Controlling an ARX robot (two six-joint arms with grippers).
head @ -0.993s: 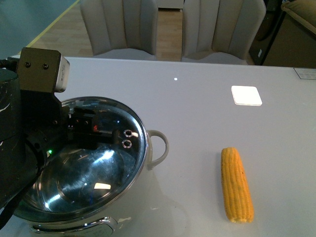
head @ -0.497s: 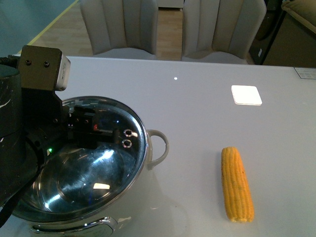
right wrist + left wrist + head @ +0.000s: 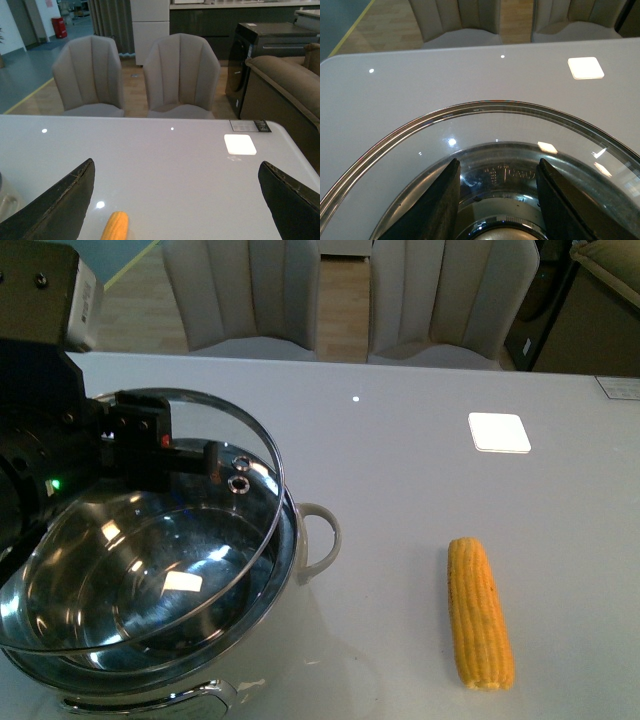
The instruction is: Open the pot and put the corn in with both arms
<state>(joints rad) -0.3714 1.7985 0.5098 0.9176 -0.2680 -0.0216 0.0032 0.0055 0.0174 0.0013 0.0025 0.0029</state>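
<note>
The shiny steel pot (image 3: pixel 272 592) stands at the table's near left, with a pale loop handle (image 3: pixel 324 538) on its right side. My left gripper (image 3: pixel 190 455) is shut on the knob (image 3: pixel 502 235) of the glass lid (image 3: pixel 120 560) and holds the lid tilted just above the pot. In the left wrist view, both black fingers (image 3: pixel 440 200) flank the knob, with the lid rim (image 3: pixel 485 106) arching ahead. The yellow corn (image 3: pixel 480 615) lies on the table to the right of the pot. My right gripper (image 3: pixel 176 165) is open and empty above the table. The corn's tip (image 3: pixel 115 227) shows below it.
A white square patch (image 3: pixel 499 433) lies on the grey table (image 3: pixel 400 470) at the far right. Two pale chairs (image 3: pixel 240 290) (image 3: pixel 450 295) stand behind the far edge. A dark cabinet and a sofa (image 3: pixel 280 75) are off to the right.
My left gripper has risen with the lid. The lid sat on the pot before and now hangs tilted above it. The corn has not moved.
</note>
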